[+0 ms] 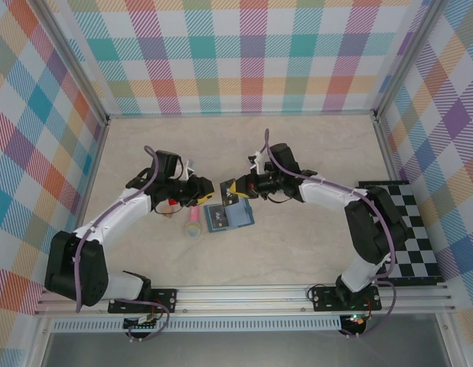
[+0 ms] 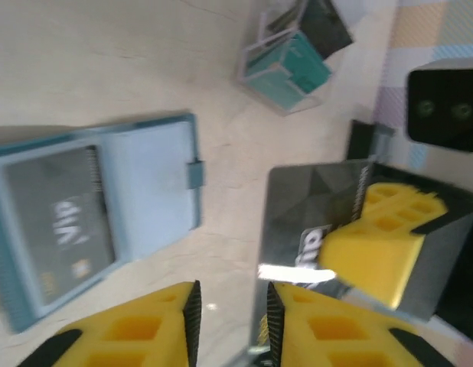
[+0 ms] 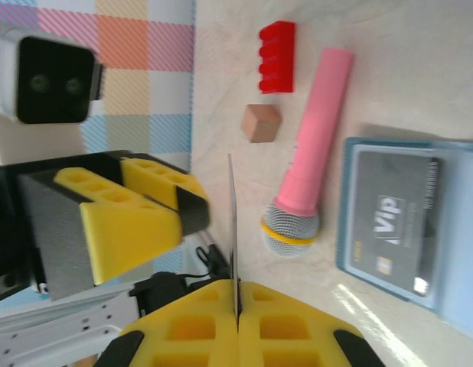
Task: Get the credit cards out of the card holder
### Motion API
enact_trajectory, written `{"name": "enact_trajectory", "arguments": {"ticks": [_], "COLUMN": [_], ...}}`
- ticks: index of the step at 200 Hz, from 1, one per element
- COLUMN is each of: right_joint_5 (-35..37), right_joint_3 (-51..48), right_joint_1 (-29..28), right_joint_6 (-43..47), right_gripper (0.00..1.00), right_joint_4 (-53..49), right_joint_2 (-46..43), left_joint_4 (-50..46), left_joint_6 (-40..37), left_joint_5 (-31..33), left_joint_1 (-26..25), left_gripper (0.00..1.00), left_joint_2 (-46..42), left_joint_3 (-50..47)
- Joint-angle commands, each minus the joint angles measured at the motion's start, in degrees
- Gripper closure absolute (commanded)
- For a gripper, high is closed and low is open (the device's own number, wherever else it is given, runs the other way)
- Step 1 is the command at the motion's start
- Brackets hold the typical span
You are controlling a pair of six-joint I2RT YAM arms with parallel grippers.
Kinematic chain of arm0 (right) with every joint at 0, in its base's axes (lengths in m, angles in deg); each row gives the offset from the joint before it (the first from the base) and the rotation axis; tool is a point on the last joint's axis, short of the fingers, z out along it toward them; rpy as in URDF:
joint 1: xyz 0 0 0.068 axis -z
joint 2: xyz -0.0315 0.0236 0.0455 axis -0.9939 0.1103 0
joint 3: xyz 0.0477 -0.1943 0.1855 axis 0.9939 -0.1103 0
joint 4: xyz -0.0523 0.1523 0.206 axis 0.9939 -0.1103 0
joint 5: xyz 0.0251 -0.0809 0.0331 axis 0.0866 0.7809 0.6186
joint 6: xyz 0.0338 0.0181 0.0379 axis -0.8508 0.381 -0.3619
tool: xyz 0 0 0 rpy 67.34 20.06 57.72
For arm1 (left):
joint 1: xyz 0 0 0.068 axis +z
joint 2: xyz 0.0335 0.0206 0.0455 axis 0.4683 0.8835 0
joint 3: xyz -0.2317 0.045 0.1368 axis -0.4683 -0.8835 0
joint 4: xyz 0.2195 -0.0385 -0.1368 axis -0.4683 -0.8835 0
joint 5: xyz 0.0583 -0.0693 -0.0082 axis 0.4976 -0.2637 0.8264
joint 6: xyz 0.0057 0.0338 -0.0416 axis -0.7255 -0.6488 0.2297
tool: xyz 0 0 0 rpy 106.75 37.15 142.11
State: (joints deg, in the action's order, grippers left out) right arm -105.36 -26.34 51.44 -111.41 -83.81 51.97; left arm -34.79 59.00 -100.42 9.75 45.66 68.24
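We saw the right claw [image 3: 236,306] pinching a black card [image 2: 313,199] near the open card holder [image 2: 156,183], which kept a grey card [image 2: 60,206]; the left claw [image 2: 233,298] stood slightly spread beside the black card.

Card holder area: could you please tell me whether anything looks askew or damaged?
Nothing stands out. The card holder lies open and flat, one grey card in its pocket; the right end effector pinches a second card.
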Motion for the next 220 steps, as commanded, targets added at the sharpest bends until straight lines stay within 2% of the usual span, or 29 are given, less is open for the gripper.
{"name": "enact_trajectory", "arguments": {"ticks": [1, 37, 78, 107, 142, 165, 186, 220], "right_joint_5": [6.2, 18.8, 36.2, 39.0, 38.4, 33.4, 34.7, 34.6], "right_joint_3": [3.1, 6.1, 11.0, 15.1, 20.6, 26.1, 28.2, 34.3], "right_joint_1": [1.4, 4.8, 6.9, 8.6, 10.1, 10.2, 10.3, 10.2], "right_joint_6": [9.0, 21.4, 40.2, 52.5, 65.2, 73.9, 80.2, 90.9], "right_gripper": [1.0, 1.0, 1.0, 1.0, 1.0, 1.0, 1.0, 1.0], "right_joint_4": [-9.8, -22.3, -30.6, -31.4, -32.5, -38.9, -39.9, -47.7], "right_joint_2": [-3.9, -8.8, -13.6, -12.7, -7.8, -3.1, 0.7, 7.5], "left_joint_4": [-13.4, -20.0, -20.7, -19.8, -20.2, -20.8, -20.3, -19.1], "left_joint_6": [-5.8, -7.9, -8.8, -10.6, -11.7, -11.8, -11.6, -12.0], "left_joint_5": [11.8, 21.7, 26.0, 26.3, 26.9, 27.3, 26.7, 24.7], "left_joint_1": [0.7, 0.6, 0.8, 0.8, 0.8, 0.8, 0.8, 0.8], "left_gripper": [0.59, 0.39, 0.14, 0.01, 0.0, 0.0, 0.0, 0.0], "left_joint_2": [-3.1, -5.0, -6.7, -7.0, -7.1, -7.2, -7.0, -7.5], "left_joint_3": [3.9, 5.1, 4.3, 3.9, 4.5, 4.6, 4.4, 3.2]}}
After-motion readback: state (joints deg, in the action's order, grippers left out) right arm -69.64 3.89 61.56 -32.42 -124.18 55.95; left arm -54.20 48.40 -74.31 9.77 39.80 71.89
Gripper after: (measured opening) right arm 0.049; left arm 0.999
